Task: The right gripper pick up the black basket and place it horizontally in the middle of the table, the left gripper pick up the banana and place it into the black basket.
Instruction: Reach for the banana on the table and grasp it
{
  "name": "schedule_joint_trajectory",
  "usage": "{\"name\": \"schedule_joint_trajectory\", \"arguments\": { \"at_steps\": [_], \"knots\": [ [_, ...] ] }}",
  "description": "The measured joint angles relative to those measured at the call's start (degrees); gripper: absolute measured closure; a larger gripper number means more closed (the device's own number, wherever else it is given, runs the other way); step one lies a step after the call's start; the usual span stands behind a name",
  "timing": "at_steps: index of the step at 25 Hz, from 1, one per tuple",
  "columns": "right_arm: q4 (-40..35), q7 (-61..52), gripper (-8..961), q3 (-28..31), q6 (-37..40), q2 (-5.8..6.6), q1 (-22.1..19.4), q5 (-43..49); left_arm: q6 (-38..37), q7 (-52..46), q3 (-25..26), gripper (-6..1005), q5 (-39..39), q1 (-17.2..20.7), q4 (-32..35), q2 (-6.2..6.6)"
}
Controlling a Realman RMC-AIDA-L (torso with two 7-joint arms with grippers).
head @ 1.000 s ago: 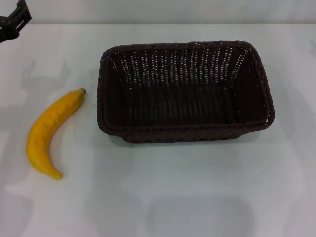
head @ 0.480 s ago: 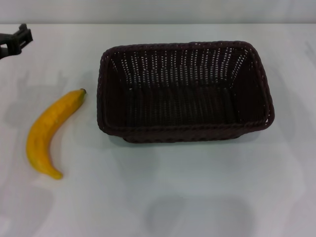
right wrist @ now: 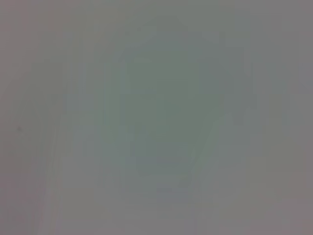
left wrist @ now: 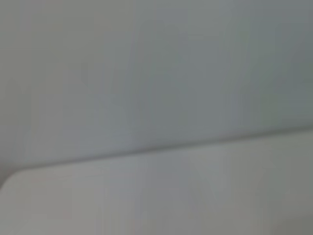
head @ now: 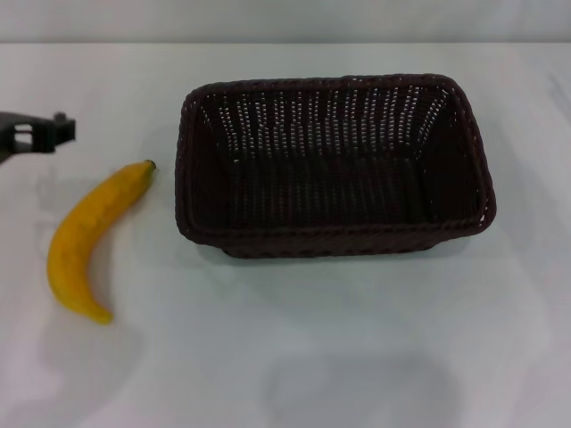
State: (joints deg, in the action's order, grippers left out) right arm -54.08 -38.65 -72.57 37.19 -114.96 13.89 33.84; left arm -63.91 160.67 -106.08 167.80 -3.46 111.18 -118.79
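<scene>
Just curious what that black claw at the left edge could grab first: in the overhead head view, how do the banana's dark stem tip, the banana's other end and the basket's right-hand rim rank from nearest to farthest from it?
From the left gripper:
1. The banana stem tip, just right of it.
2. The banana's other end, toward the table's near edge.
3. The black basket right rim, far across the table.

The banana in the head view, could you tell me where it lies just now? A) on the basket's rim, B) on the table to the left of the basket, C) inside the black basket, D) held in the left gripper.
B: the banana lies flat on the table, apart from the black basket, with the left gripper not touching it.
</scene>
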Motion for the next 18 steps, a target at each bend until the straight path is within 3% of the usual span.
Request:
{"name": "schedule_joint_trajectory", "arguments": {
  "at_steps": [6, 18],
  "knots": [
    [-0.3, 0.0, 228, 0.0, 0.2, 0.09, 0.2, 0.0, -6.8, 1.0, -3.2, 125, 0.0, -2.9, 0.4, -0.08],
    [-0.9, 0.2, 228, 0.3, 1.3, 0.12, 0.1, 0.0, -10.2, -1.6, -6.0, 125, 0.1, -2.3, 1.6, -0.42]
  ]
}}
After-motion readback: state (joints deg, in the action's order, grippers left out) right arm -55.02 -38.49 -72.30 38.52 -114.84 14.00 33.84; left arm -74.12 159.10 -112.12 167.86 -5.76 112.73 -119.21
